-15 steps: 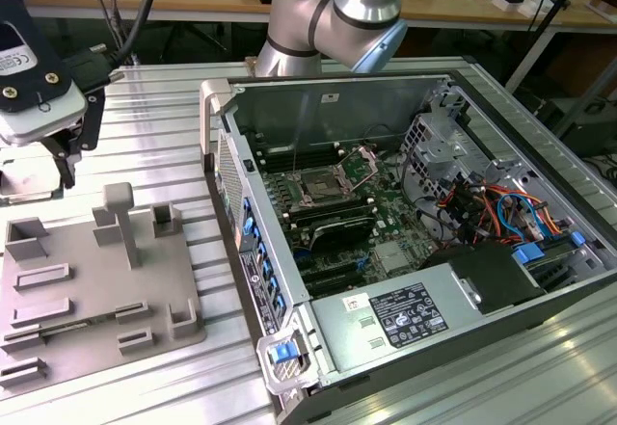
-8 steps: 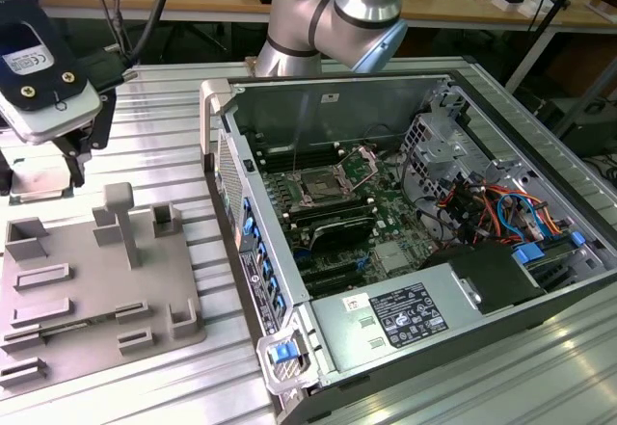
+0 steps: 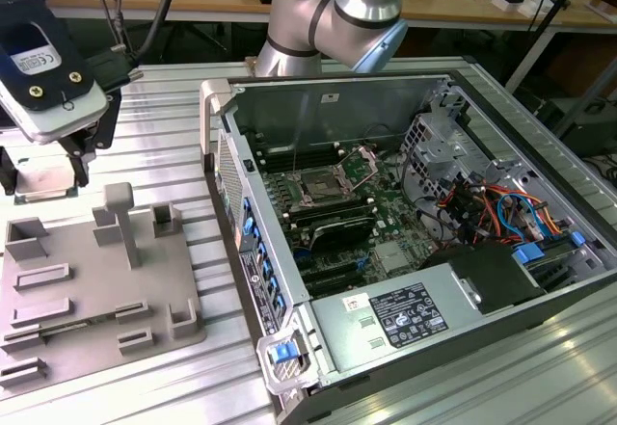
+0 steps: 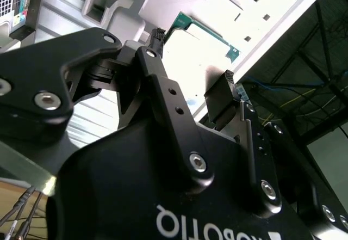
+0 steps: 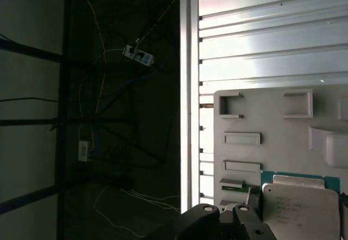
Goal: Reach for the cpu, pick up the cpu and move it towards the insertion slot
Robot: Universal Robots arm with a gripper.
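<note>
The cpu [image 3: 43, 186] is held up above the grey plastic fixture plate [image 3: 87, 280], at the exterior view's left. My gripper [image 3: 43, 165] is closed on it, one finger on each side of the chip. In the second wrist view the two black fingertips [image 4: 228, 79] straddle the bright cpu [image 4: 201, 47] with its green rim. The first wrist view has the silvery cpu [image 5: 302, 210] beside one finger [image 5: 253, 196]. The insertion slot [image 3: 318, 188] sits on the motherboard inside the open computer case, well off to the exterior view's right.
The open computer case [image 3: 227, 107] has tall metal walls, cables and a power supply [image 3: 405, 314]. The fixture plate carries raised grey blocks [image 3: 120, 218] and shallow recesses. The slatted aluminium table's edge [image 5: 187, 87] runs close to the cpu.
</note>
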